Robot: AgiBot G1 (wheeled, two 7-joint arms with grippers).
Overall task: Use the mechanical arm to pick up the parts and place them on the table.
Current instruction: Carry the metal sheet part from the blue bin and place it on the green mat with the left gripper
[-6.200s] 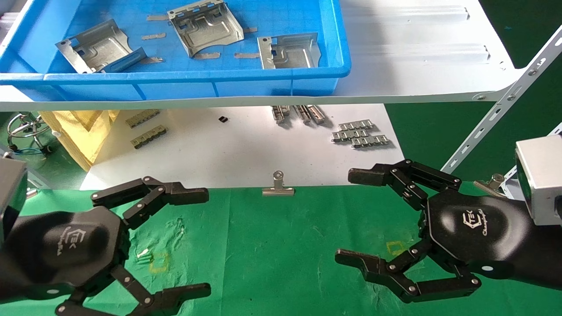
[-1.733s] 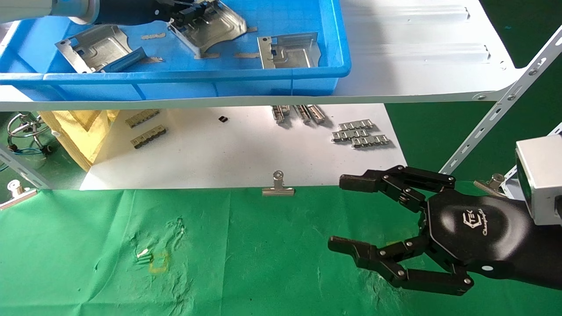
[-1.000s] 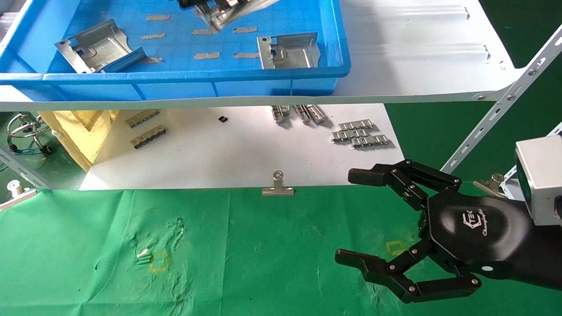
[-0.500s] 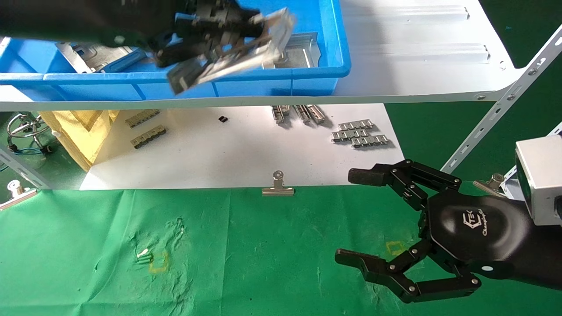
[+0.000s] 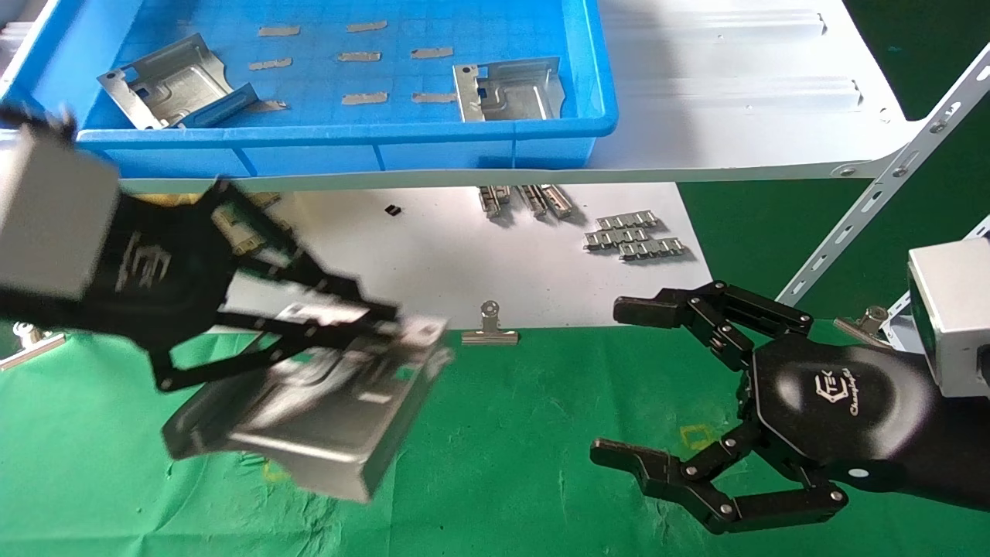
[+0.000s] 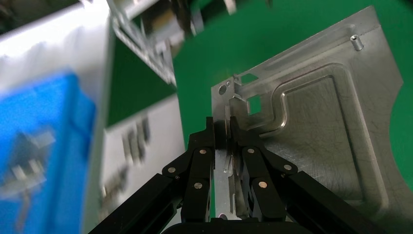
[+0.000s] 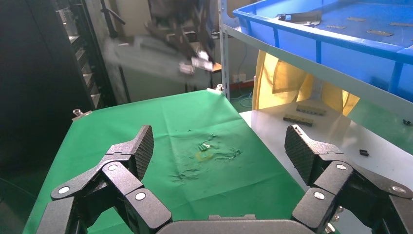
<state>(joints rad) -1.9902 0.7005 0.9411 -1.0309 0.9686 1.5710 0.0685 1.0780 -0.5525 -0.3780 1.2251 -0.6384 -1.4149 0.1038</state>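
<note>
My left gripper (image 5: 390,325) is shut on the bent edge of a silver stamped part (image 5: 325,402) and holds it above the left of the green table (image 5: 503,433). The left wrist view shows the gripper (image 6: 228,127) pinching the part (image 6: 316,126) by its edge. Two more parts (image 5: 174,81) (image 5: 508,89) lie in the blue tray (image 5: 348,135) on the white shelf. My right gripper (image 5: 623,383) is open and empty over the right of the table; the right wrist view shows its spread fingers (image 7: 141,146) above the cloth.
A white sheet (image 5: 433,263) behind the cloth carries small ridged strips (image 5: 634,234) and a silver binder clip (image 5: 489,329). A white shelf (image 5: 742,85) with a slanted brace (image 5: 889,178) overhangs at the right. A yellow square mark (image 5: 698,437) lies near my right gripper.
My left gripper has carried the middle part out of the blue tray and to high above the left of the green table. The right arm has not moved.
</note>
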